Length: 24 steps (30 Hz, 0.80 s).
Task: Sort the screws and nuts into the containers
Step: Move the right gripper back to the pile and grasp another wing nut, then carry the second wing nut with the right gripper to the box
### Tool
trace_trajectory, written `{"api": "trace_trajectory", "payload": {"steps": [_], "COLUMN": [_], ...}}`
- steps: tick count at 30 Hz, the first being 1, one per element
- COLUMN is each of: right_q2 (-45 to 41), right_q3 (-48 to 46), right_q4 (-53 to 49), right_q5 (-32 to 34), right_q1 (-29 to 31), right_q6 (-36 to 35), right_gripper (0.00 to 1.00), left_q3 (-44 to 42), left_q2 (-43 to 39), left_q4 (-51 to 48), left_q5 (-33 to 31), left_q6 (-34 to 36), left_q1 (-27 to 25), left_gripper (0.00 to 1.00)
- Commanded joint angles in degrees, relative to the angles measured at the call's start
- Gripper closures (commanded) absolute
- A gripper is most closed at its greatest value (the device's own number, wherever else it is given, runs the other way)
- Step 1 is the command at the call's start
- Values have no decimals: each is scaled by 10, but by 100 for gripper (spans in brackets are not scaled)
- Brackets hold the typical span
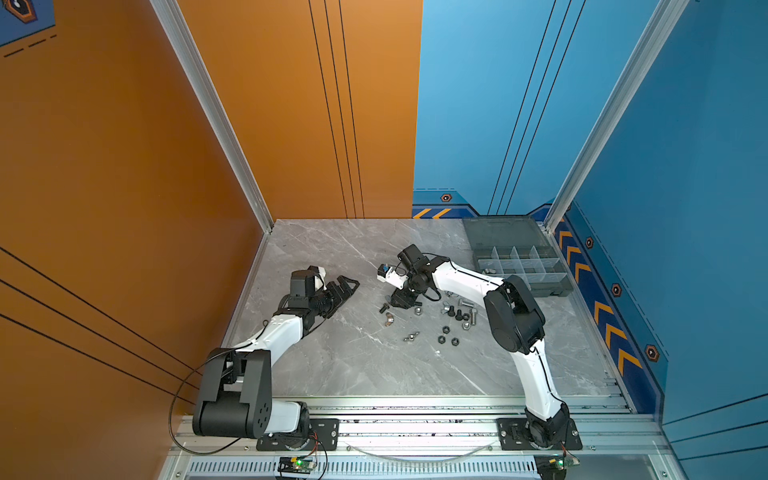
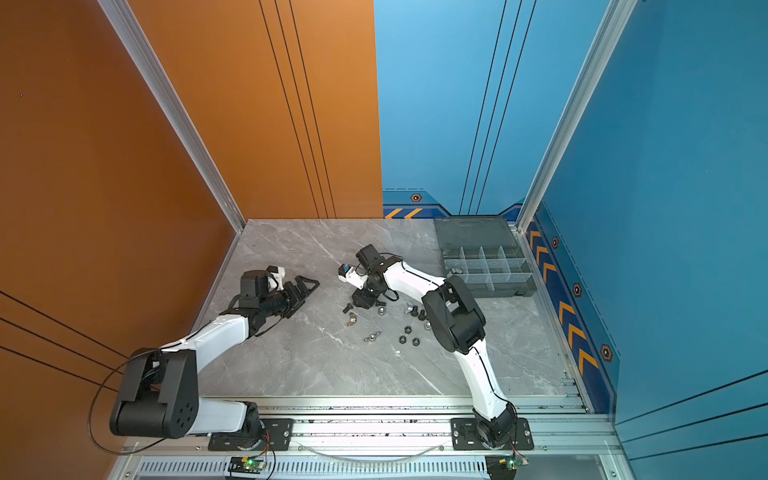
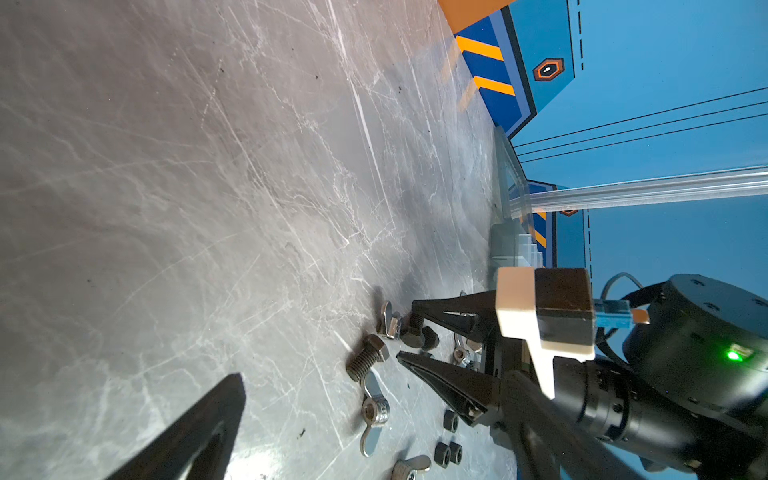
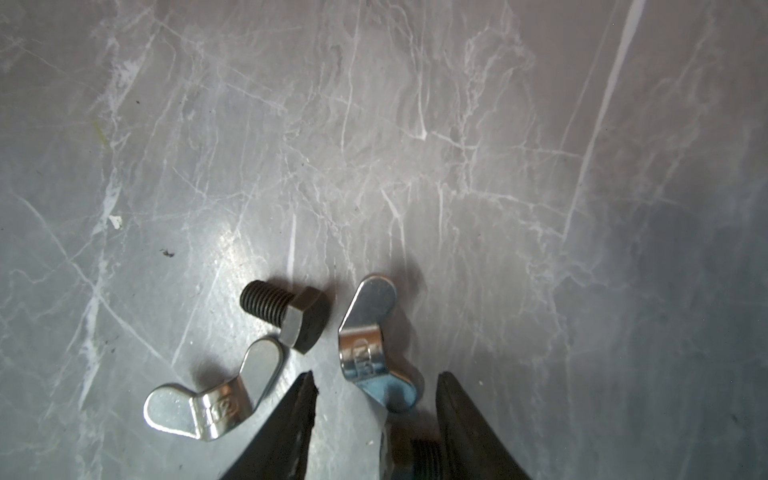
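near the middle of the grey tabletop [image 1: 353, 365], the right end effector [image 4: 377, 376] points down at the left fringe of the scattered screws and nuts [image 1: 459, 314]. its fingers [image 4: 291, 424] stand apart with a silver wing nut [image 4: 370, 349] between them, gripping nothing that shows; neither finger touches the nut in the right wrist view. a black threaded shank [image 4: 426, 457] shows deeper between the fingers, and i cannot tell whether it touches one. just beside them lie a black screw [image 4: 286, 311] and a second wing nut [image 4: 212, 399], touching or nearly so. most of the scatter lies toward the right edge, with three black hex nuts [image 1: 446, 330] nearer the front edge. the organizer box [image 1: 552, 289] sits in the far right corner, its lid open flat; one small silver piece [image 1: 488, 271] lies in a compartment on its left side. the left end effector [image 1: 347, 293] stands wide open and empty toward the left edge, well apart from the scatter.
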Motion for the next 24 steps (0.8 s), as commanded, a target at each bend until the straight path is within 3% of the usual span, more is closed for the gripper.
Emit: {"api": "trace_trajectory", "payload": {"steps": [1, 24], "right_q2": [16, 44], "right_q3": [17, 23], "right_q4": [-14, -15], "right_q5": [10, 11], "right_q1": [8, 9], "right_q6": [-8, 3], "right_gripper": [51, 63], "left_q3": [-6, -4], "left_q2": [0, 18], "left_q4": [-1, 8], "left_q5": [8, 14], "left_q6": [2, 0], "left_q1": [4, 5], "left_gripper": [2, 2]}}
